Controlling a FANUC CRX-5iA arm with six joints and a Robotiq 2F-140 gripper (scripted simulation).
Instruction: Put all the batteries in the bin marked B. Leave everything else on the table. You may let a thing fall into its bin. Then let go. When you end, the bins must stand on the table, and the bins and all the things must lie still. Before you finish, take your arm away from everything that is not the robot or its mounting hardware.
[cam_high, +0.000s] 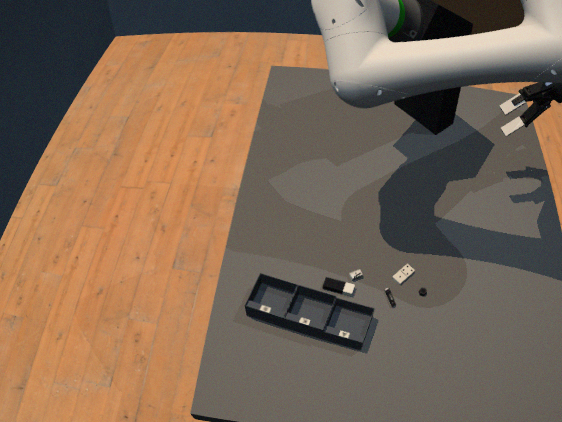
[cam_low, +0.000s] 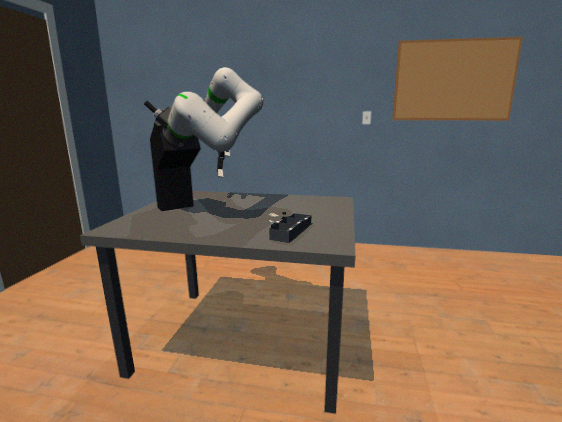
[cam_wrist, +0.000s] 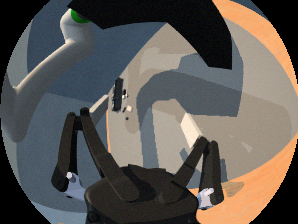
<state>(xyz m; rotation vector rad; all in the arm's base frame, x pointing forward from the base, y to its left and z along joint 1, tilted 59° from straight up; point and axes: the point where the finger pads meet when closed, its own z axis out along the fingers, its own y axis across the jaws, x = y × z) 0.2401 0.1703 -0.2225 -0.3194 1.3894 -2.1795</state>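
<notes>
Arm (cam_high: 430, 55): white, folded, closest to the top camera; it rises from a black pedestal (cam_low: 172, 175) at the table's far corner.
Gripper (cam_high: 515, 116): held high, well above the table; fingers spread to their widest, nothing between them. White pads (cam_high: 511, 127) show at the fingertips. In the wrist view both black fingers splay outward.
Table (cam_low: 320, 250): grey top on dark legs, over a wooden floor (cam_high: 100, 200).
Bins (cam_high: 260, 290): one black tray with three compartments in a row, standing flat on the table, well apart from the gripper. Each compartment has a small white label on its front rim; the letters are too small to read, so which one is B cannot be told. No object shows inside any of them.
Block (cam_high: 339, 286): black with one white end, lying just beside the tray's rear wall, near the middle compartment.
Small white piece (cam_high: 356, 274): just behind the block, apart from it.
White plate (cam_high: 403, 273): flat, dotted with holes, to the right of the small piece.
Dark stick (cam_high: 390, 297): thin, slender, possibly a battery, lying between the tray's right end and the disc.
Black disc (cam_high: 423, 291): small, round, furthest right in the cluster, possibly a button cell.
Shadows: the arm's dark outline falls across the table between the pedestal and the cluster.
</notes>
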